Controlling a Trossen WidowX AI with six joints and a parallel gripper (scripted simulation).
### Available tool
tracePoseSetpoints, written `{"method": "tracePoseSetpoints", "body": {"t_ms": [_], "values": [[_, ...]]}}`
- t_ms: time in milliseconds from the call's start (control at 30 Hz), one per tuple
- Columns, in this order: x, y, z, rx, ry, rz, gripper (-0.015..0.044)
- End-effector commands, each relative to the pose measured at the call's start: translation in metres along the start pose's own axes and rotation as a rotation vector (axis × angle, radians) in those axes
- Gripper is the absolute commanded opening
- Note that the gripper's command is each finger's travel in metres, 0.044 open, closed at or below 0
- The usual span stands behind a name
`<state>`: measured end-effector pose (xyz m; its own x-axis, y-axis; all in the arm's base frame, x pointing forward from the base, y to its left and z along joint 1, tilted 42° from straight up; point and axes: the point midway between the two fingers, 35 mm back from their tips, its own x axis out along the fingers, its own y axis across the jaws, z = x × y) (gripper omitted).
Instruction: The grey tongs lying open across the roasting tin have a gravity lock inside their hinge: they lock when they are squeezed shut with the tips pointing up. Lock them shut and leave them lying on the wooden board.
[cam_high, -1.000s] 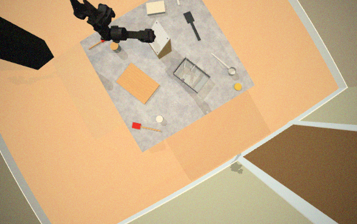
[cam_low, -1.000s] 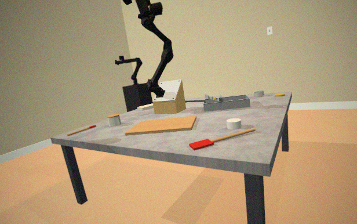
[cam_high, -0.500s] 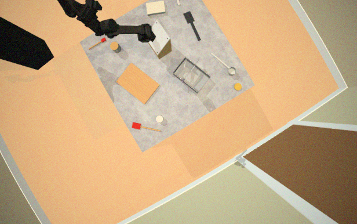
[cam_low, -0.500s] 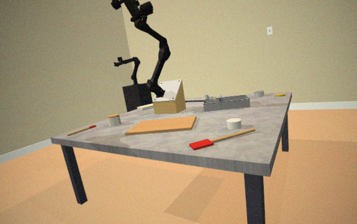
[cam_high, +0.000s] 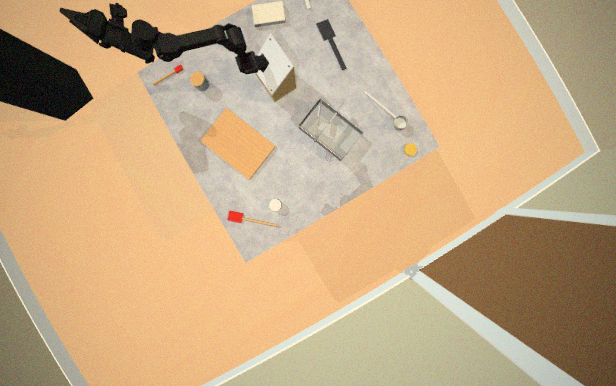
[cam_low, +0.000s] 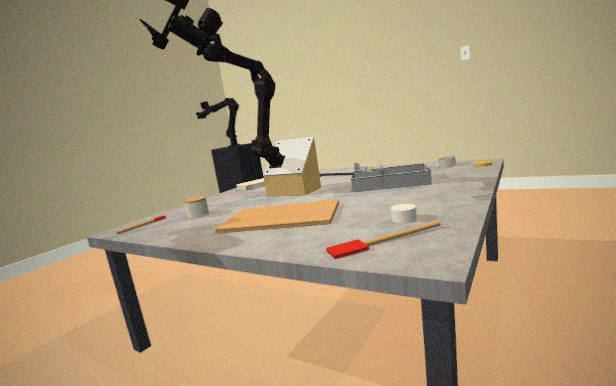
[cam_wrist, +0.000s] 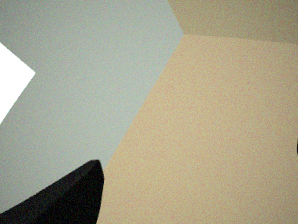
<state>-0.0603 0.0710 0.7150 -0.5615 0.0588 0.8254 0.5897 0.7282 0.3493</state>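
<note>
The grey tongs lie open across the roasting tin, with parts showing above its rim. Their hinge and lock are too small to make out. The wooden board lies flat on the grey table with nothing on it. My gripper is open and empty. It is raised high beyond the table's left side, far from the tongs and board. The wrist view shows one black finger at lower left, a sliver of the other at the right edge, and only walls or ceiling behind.
A box with a sloped white panel stands beside the arm's base, near the tin. A lidded jar, a white round pot and a red spatula are around the board. A dark spatula lies beyond the box.
</note>
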Motion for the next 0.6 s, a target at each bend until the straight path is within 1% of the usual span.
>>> {"method": "tracePoseSetpoints", "body": {"t_ms": [0, 100, 267, 433, 567], "values": [[0.007, -0.045, -0.023, 0.024, 0.074, -0.114, 0.044], [0.007, -0.081, -0.046, 0.047, 0.139, -0.209, 0.044], [0.003, -0.11, -0.071, 0.095, 0.211, -0.29, 0.044], [-0.013, -0.153, -0.11, 0.109, 0.313, -0.415, 0.044], [-0.023, -0.169, -0.128, 0.109, 0.368, -0.465, 0.044]]}}
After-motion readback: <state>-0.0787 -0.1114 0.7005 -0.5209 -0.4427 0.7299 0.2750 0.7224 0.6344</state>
